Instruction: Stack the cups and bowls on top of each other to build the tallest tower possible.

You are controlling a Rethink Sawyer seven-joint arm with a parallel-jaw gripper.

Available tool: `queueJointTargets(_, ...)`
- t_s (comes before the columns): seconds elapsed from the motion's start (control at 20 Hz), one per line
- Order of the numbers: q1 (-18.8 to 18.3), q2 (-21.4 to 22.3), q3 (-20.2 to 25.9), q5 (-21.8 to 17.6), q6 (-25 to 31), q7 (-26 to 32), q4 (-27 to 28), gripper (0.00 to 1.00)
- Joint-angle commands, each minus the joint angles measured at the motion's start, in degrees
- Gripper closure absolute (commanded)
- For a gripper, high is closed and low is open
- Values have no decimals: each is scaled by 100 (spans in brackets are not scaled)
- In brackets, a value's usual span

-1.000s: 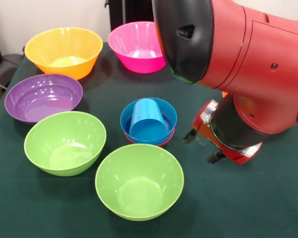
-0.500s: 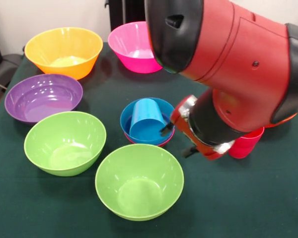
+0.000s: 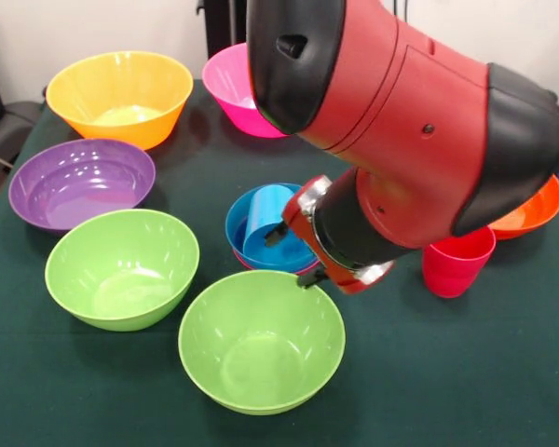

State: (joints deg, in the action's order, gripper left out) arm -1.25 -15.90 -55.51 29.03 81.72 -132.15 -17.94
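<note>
Two lime bowls [image 3: 121, 268] sit before our arm.
Our gripper is open and empty above the blue cup [image 3: 265, 219].

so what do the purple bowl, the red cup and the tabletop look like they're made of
Purple bowl: most likely glossy hard plastic, given the bright reflections on its smooth inner wall. Red cup: apparently the same kind of shiny plastic, uniform in colour with a thin rim. Tabletop: seems covered in dark green matte cloth, since it shows no shine at all.
</note>
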Motion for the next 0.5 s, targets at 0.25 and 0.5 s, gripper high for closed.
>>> queueJointTargets(0.25,406,250,920,-598,-1020,-237,-1725,0)
queueJointTargets(0.5,673,539,1051,-605,-1044,-228,-2252,0)
